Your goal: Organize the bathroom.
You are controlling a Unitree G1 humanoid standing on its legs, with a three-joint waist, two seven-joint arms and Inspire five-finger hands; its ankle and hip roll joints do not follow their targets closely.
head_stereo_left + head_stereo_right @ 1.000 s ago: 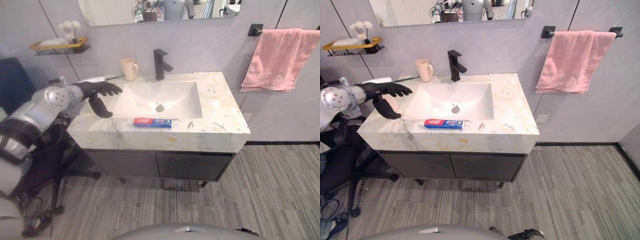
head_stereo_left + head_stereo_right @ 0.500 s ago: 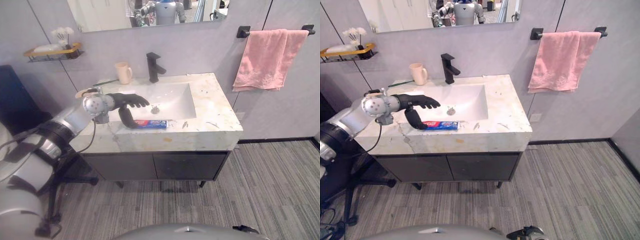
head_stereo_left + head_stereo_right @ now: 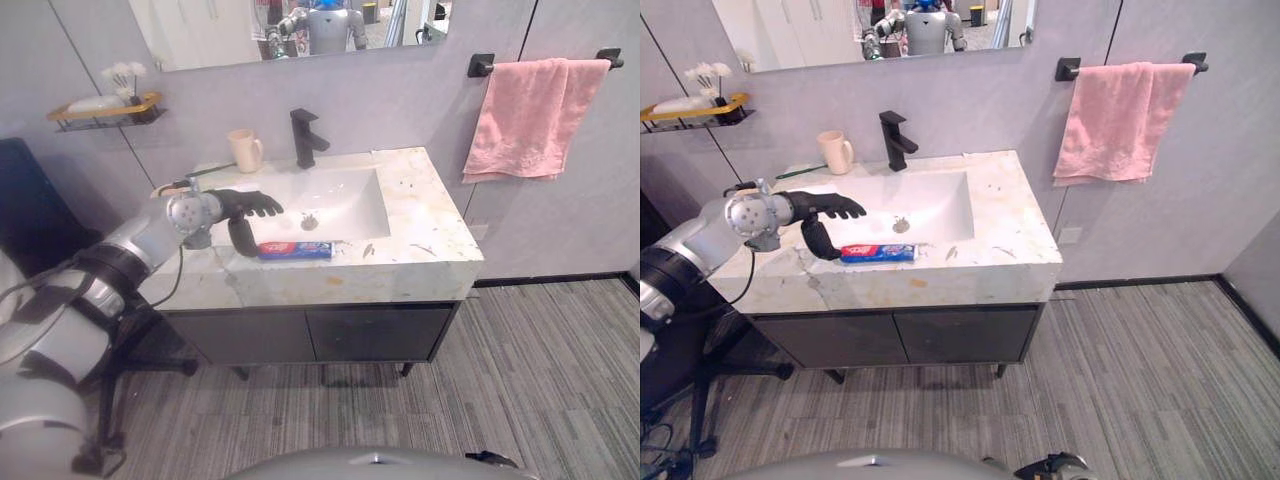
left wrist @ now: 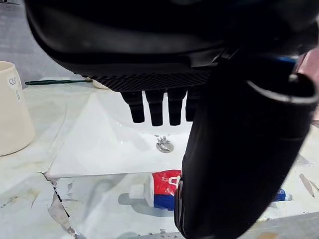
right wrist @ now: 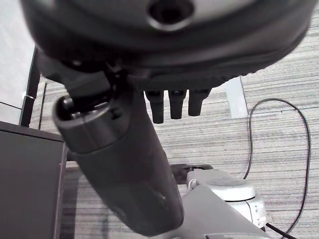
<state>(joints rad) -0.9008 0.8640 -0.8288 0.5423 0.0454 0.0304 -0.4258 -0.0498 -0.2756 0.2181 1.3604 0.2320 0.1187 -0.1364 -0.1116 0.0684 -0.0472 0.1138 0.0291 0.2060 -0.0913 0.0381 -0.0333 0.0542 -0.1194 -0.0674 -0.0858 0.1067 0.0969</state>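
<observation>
Left hand (image 3: pixel 243 208) (fingers straight) apparently just above toothpaste (image 3: pixel 295 249).

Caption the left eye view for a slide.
Open left hand hovers over the toothpaste on the counter in front of the sink, with cup and faucet behind.

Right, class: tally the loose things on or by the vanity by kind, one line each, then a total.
Toothpaste tube: 1
Cream mug: 2
Pink towel: 1
Green toothbrush: 1
Total: 5
</observation>
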